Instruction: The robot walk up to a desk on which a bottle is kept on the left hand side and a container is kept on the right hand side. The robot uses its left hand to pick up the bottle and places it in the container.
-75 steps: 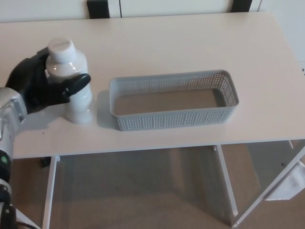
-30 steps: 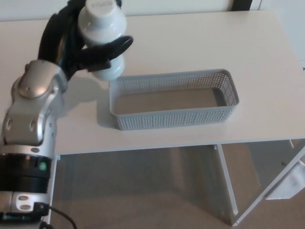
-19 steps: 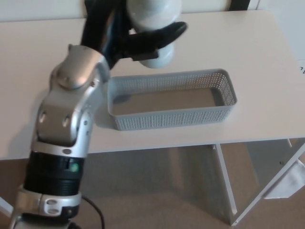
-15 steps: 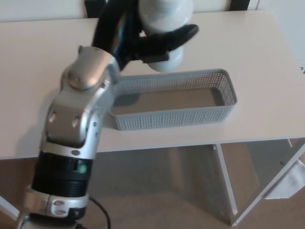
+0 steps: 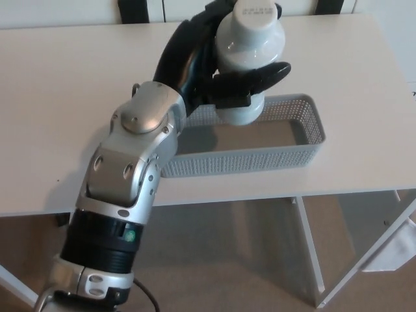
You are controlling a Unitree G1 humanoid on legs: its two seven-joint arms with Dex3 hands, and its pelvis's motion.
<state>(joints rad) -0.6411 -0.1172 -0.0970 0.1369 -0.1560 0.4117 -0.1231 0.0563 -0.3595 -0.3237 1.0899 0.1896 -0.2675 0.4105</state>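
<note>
White desk [image 5: 58,97] lies bare to the left and beyond the one grey container [image 5: 305,140], which sits near the front edge. One left hand [image 5: 208,68] grips the single white bottle [image 5: 248,58], upright, above the container's middle. Arm [image 5: 127,188] hides the container's left end.

The bottle cap [image 5: 254,11] bears faint embossed lettering, too blurred to read; no other text shows anywhere.
</note>
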